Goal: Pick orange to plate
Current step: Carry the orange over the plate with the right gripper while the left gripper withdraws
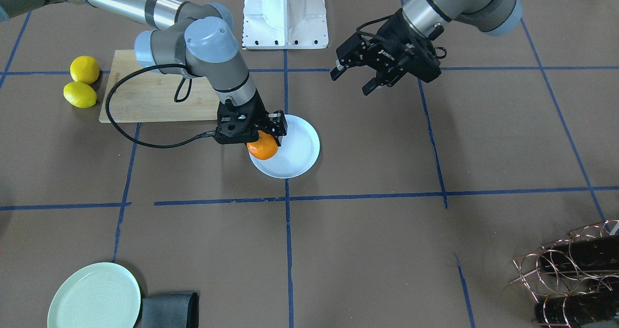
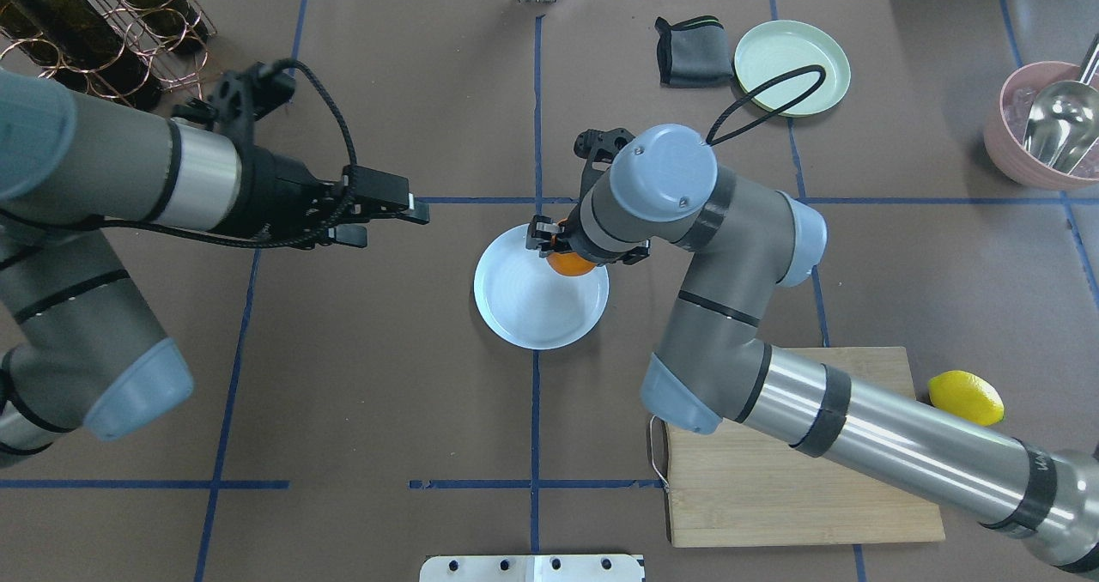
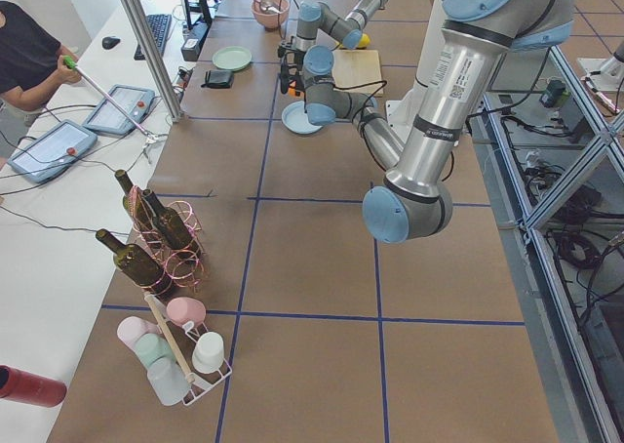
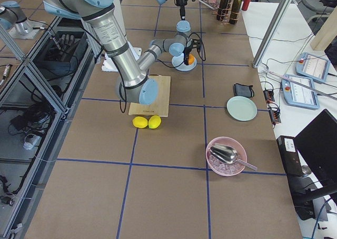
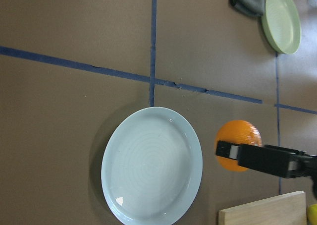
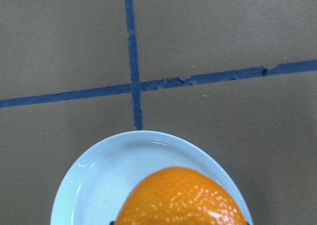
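My right gripper [image 1: 263, 138] is shut on the orange [image 1: 262, 150], a small bright-orange fruit, and holds it over the edge of the pale bluish-white plate [image 1: 295, 149]. The overhead view shows the orange [image 2: 569, 263] at the upper right part of the plate [image 2: 532, 299], half hidden under the right wrist. In the right wrist view the orange [image 6: 181, 197] fills the bottom, with the plate [image 6: 94, 185] beneath it. My left gripper [image 1: 350, 82] hangs open and empty above the table, well off to the plate's side. The left wrist view shows the plate [image 5: 151, 165] and the orange [image 5: 237, 136].
Two yellow lemons [image 1: 81, 83] lie beside a wooden cutting board [image 1: 145, 96]. A mint-green plate [image 1: 94, 296] and a folded grey cloth [image 1: 169, 310] sit at the table's far side. A copper wine rack with bottles [image 1: 570, 270] and a pink bowl with a scoop [image 2: 1052, 127] occupy corners.
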Controlling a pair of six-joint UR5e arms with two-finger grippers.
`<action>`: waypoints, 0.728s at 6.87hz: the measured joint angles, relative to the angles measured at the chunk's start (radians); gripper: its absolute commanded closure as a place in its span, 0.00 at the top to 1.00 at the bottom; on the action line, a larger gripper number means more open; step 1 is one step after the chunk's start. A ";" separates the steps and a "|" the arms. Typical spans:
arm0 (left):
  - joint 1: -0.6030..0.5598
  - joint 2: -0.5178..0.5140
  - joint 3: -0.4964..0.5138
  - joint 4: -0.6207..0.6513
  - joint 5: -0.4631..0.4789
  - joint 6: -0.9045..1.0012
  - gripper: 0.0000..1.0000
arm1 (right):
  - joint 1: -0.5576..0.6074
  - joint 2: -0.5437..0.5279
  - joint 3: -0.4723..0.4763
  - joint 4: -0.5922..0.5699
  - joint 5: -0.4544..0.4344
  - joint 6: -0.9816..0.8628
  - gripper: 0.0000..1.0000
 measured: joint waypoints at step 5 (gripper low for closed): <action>-0.057 0.044 -0.025 0.000 -0.044 0.000 1.00 | -0.063 0.044 -0.085 0.004 -0.047 0.013 0.99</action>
